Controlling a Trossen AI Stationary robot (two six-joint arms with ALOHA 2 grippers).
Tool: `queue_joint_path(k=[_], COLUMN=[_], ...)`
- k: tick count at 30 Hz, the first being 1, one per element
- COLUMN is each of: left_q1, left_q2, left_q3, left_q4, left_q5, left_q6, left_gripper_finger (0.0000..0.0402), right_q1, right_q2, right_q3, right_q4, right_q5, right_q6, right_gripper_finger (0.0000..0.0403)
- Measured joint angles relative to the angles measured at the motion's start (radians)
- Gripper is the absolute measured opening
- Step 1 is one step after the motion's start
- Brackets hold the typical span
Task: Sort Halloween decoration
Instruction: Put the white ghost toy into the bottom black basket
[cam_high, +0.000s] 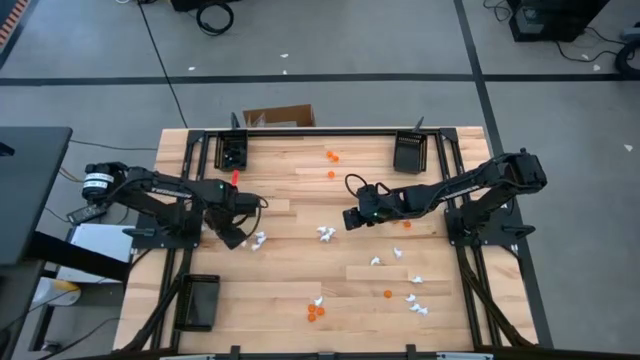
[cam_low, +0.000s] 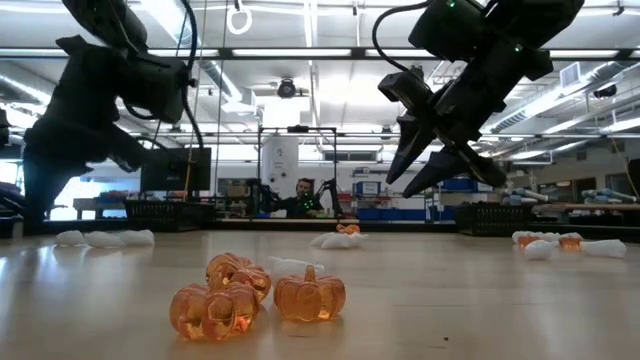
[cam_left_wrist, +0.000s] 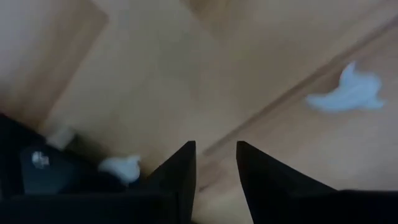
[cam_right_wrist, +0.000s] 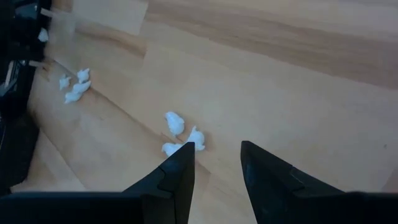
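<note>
White ghosts (cam_high: 258, 240) are lying beside your left gripper (cam_high: 232, 238), its fingers parted and empty. More ghosts (cam_high: 326, 234) are sitting below the right gripper (cam_high: 352, 218), likewise parted. They're looking light, hard and slippery; pinch across the body.

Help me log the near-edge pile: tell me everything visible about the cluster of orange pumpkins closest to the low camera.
The orange pumpkins are three small, ribbed trinkets of translucent, glossy amber plastic, each with a short stem. They sit upright on the wooden table, bunched together and seemingly touching, two in front and one behind. From above, they show as a tight orange cluster near the table's front edge. No end effector is near them.
</note>
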Motion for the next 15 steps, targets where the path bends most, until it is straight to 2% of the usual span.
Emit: queue_joint_path(k=[10, 15], left_q1=[0.001, 0.001], left_q2=[0.248, 0.331], left_q3=[0.073, 0.1], left_q4=[-0.156, -0.205], left_q5=[0.026, -0.005], left_q6=[0.198, 0.328], left_gripper_finger=[0.0123, 0.0123], right_q1=[-0.011, 0.003], right_q2=[0.0, 0.0], right_q3=[0.0, 0.0], right_q4=[0.019, 0.022], right_q5=[0.012, 0.015], right_q6=[-0.061, -0.072], right_gripper_finger=[0.0137, 0.0137])
